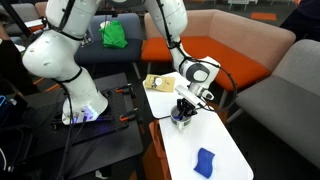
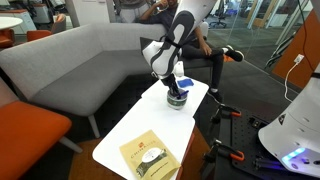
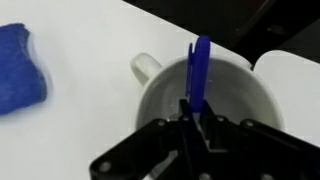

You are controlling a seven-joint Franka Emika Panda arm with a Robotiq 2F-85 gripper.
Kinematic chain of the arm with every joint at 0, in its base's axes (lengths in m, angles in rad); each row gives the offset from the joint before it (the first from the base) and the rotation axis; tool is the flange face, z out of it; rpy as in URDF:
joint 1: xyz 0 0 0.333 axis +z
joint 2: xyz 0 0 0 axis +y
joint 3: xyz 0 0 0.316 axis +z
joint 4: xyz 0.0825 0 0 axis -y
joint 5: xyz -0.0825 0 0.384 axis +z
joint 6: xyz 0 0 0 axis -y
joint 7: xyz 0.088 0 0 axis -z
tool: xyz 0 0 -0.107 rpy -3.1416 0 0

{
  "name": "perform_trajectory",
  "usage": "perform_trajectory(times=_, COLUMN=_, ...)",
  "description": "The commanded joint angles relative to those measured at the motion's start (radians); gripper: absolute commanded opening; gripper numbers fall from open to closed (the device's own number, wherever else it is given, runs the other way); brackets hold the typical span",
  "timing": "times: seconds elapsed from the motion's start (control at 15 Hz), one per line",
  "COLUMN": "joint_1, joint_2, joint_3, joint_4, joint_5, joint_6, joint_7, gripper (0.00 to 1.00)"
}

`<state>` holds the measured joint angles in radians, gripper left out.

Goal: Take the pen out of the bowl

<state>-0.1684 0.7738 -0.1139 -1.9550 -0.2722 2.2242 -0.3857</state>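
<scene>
Claw [image 3: 195, 125] clamped on thin dark-blue pen [image 3: 200, 70], upright inside pale round white bowl [image 3: 245, 92]; chunky blue lump [image 3: 20, 70] near bowl on white counter [image 3: 90, 40].

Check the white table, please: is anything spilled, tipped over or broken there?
Nothing stands out. The bowl stands upright on the table, with no spill around it. The pen sticks up out of it, nearly upright, with the gripper closed on it.
</scene>
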Motion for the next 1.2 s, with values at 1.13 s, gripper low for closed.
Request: perform_trajectory(times=1.13, joint_1=0.158, joint_2=-0.286, joint_3=0.034, joint_4=-0.215, joint_5=-0.241, joint_6=0.291, joint_7=0.296, gripper=0.04)
